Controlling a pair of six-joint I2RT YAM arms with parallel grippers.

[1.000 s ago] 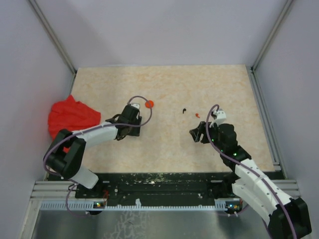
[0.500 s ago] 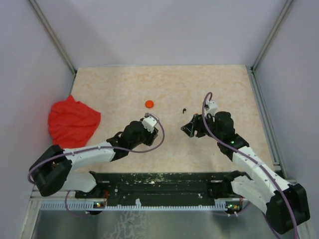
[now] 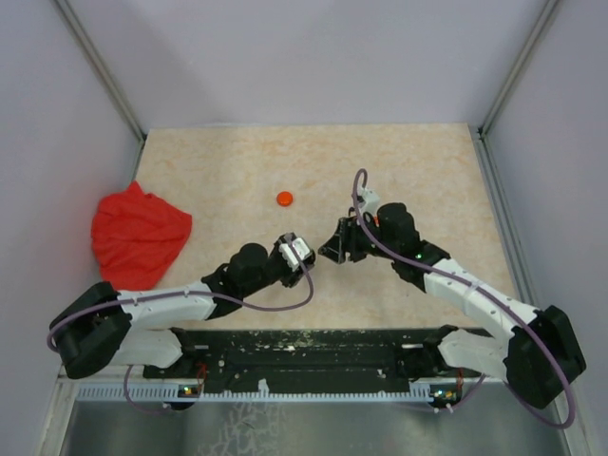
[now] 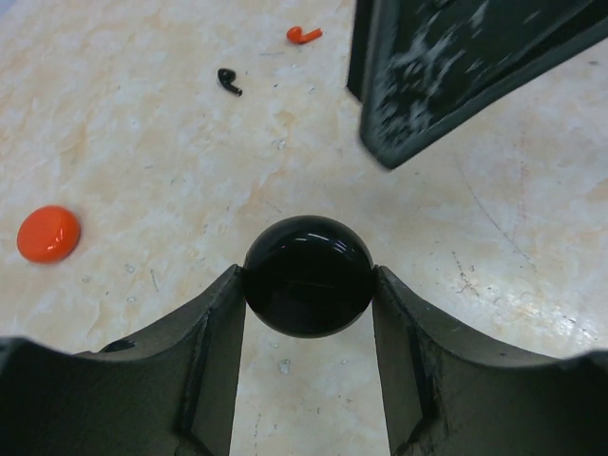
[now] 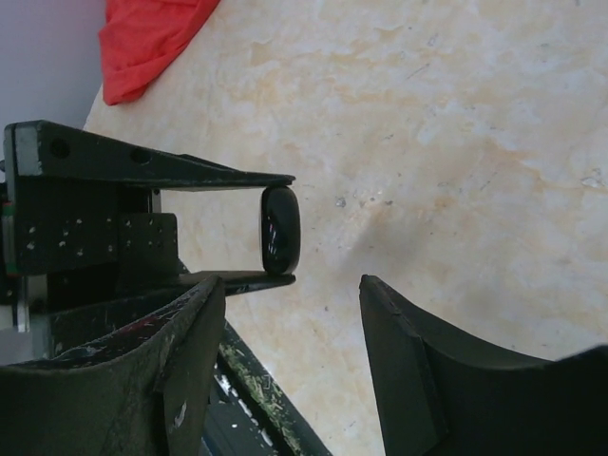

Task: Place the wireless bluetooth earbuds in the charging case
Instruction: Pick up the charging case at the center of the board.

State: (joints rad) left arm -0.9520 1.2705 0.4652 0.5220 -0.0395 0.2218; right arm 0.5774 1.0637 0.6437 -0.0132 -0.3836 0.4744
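The left pincer (image 4: 306, 285) pinches a glossy black round plastic disc (image 4: 307, 261) by its edges. Facing it, close ahead, the right pincer (image 5: 292, 294) stands spread with nothing between its fingers. Beyond the left pincer's tips, on the beige mottled table (image 4: 142, 133), lie a tiny black comma-shaped earbud (image 4: 228, 81) and a tiny orange-red earbud (image 4: 304, 35). A flat round orange disc (image 4: 48, 234) lies off to the left pincer's left.

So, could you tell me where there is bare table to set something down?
The far strip of the table behind the orange disc is bare, as is the stretch between that disc and the red cloth. The middle is crowded: the left fingers grip a black disc facing the open right fingers, with a black earbud and an orange earbud beyond.
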